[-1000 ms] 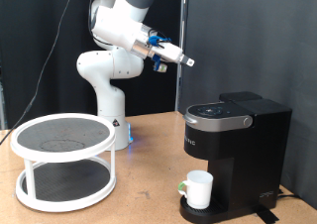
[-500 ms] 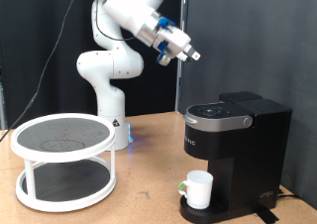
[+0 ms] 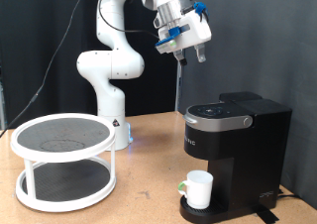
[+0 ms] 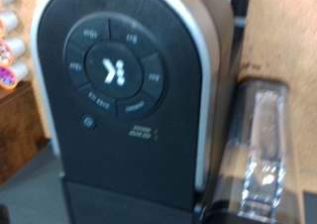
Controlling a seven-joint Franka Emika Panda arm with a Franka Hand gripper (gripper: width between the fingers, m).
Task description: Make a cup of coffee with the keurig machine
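The black keurig machine (image 3: 238, 130) stands on the wooden table at the exterior view's right, its lid down. The white cup (image 3: 200, 188) sits on the machine's drip tray (image 3: 213, 214) under the spout, its green handle to the left. My gripper (image 3: 191, 56) hangs in the air above the machine's front, pointing down, well clear of the lid and holding nothing that shows. The wrist view looks straight down on the machine's top (image 4: 119, 75) with its round ring of buttons (image 4: 117, 70); the fingers do not show there.
A white two-tier round stand (image 3: 64, 160) takes up the exterior view's left of the table. The arm's white base (image 3: 107, 80) stands behind it. The wrist view shows the clear water tank (image 4: 263, 150) beside the machine and several small pods (image 4: 10, 46) at one edge.
The gripper has stayed at about the same place and height, but has turned from slanting sideways to pointing down above the machine. The cup and the machine have not moved.
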